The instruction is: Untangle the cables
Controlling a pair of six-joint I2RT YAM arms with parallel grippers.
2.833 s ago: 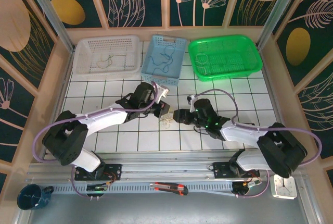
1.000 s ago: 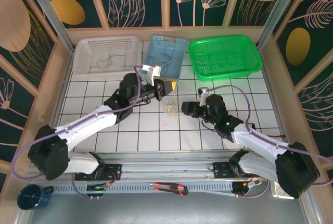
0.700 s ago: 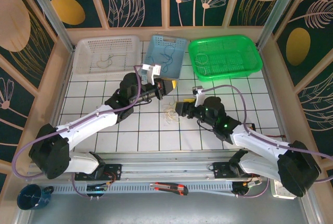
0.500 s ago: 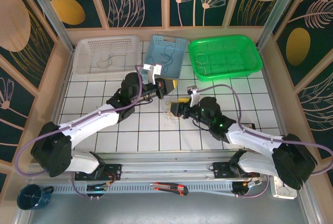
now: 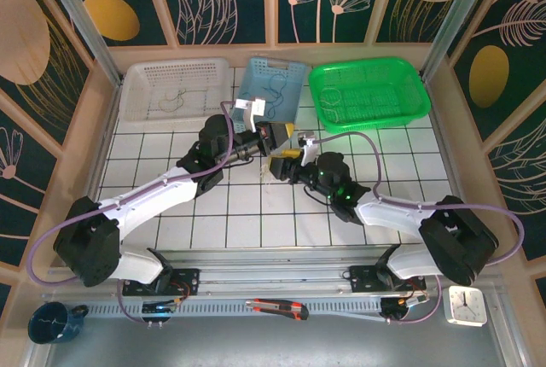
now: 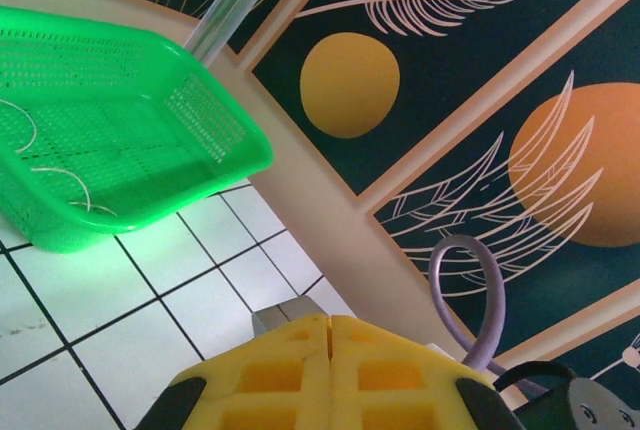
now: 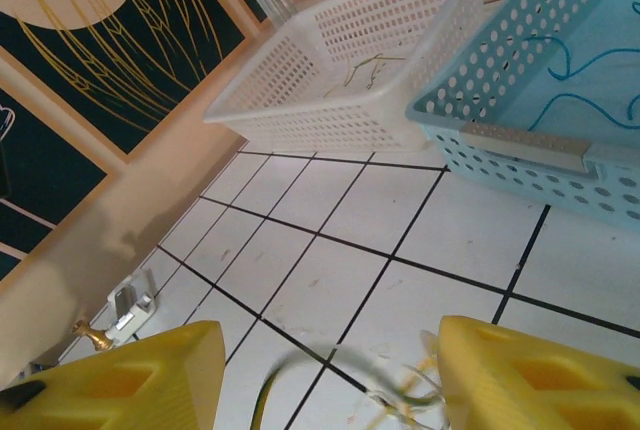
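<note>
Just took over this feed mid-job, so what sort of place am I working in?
Probably a purpose-built robot test cell: a white tiled table boxed in by leaf-patterned wall panels, with a white basket, blue basket and green basket lined along its far edge.

We stretch our left arm (image 5: 153, 192) forward and inward, its wrist turned sideways. Our left gripper (image 6: 330, 325) is closed, its yellow pads (image 6: 270, 380) pressed flat together with only a thin seam between them. Our right arm (image 5: 388, 213) lies low and reaches inward to meet it. Our right gripper (image 7: 330, 370) is spread, its two yellow fingers (image 7: 130, 375) standing well apart with a wide gap between them. The left gripper's tip sits just beyond the right gripper's fingertips, slightly to one side.
</note>
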